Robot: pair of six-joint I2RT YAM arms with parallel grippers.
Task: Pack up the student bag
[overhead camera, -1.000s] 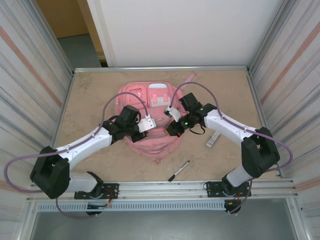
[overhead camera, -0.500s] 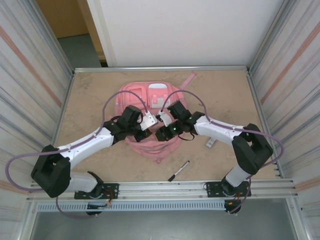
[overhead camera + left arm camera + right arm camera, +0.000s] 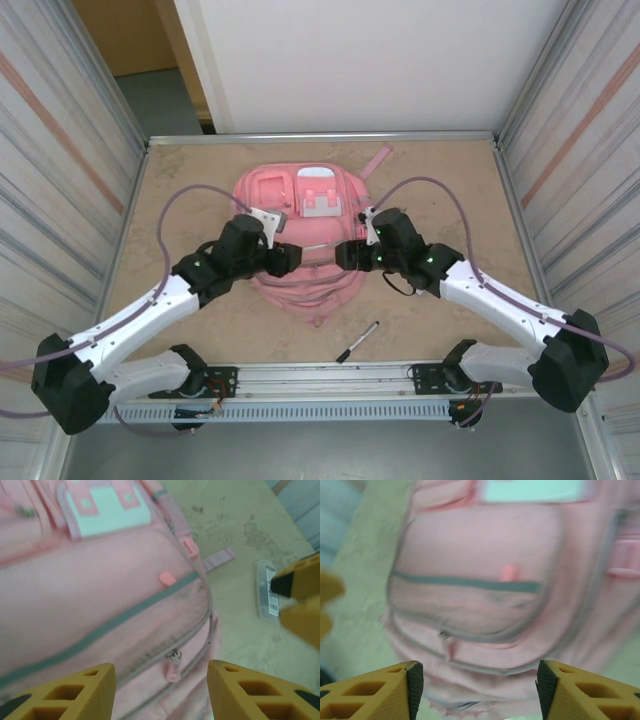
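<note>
Student bag (image 3: pixel 305 200) lies flat in the middle of the worktop (image 3: pixel 450 160), its white patch (image 3: pixel 107 512) plain. Left claw (image 3: pixel 162 690) and right claw (image 3: pixel 477 690) hover over it, jaws parted, empty. Clear packet (image 3: pixel 265 592) nearby carries an unreadable barcode label.

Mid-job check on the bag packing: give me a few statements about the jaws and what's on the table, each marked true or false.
1. The left gripper has open jaws with nothing between them. True.
2. The pen lies inside the student bag. False: it lies on the table, apart from the bag, toward the arm bases.
3. The right gripper is clamped on the bag. False: its jaws are open and grip nothing.
4. A clear packet with a barcode label lies on the table beside the bag. True.
</note>
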